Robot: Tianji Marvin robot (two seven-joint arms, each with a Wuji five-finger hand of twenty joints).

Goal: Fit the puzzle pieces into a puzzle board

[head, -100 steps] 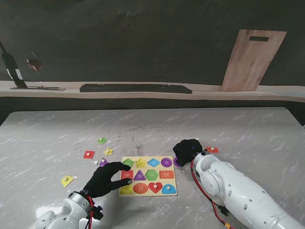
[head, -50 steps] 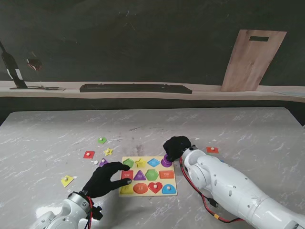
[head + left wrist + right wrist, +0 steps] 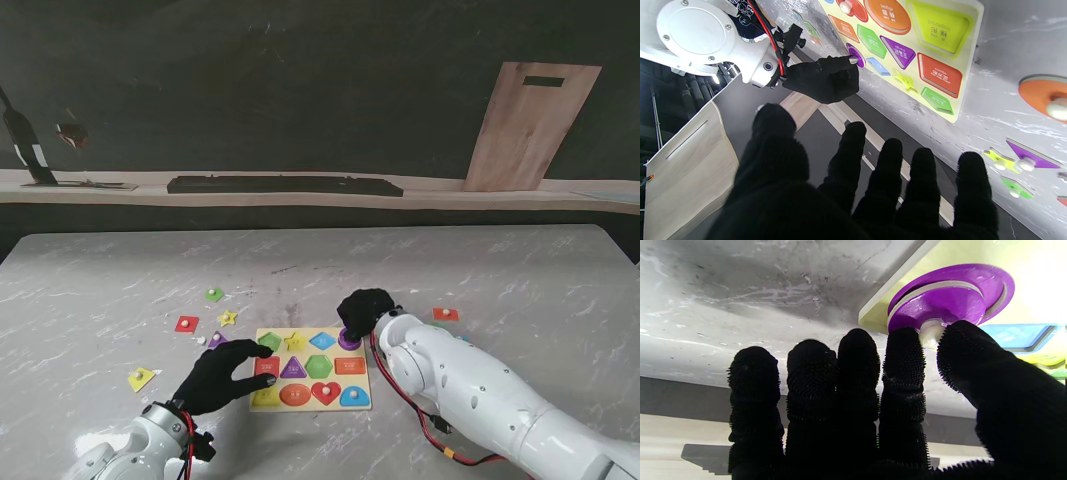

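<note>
Purple circle piece looked light, stiff and flat, best held by its small white knob; the right hand pinched that knob, tilting the piece over the puzzle board's far right recess. The left hand rested spread-fingered, holding nothing, at the board's left edge.

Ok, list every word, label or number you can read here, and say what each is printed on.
No text can be read for certain.
Puzzle board recesses carry small white print, upside down in the left wrist view: too blurred to read.
Loose pieces, such as the purple circle piece in the right hand: no print visible.
Leaning wooden board: no print.
</note>
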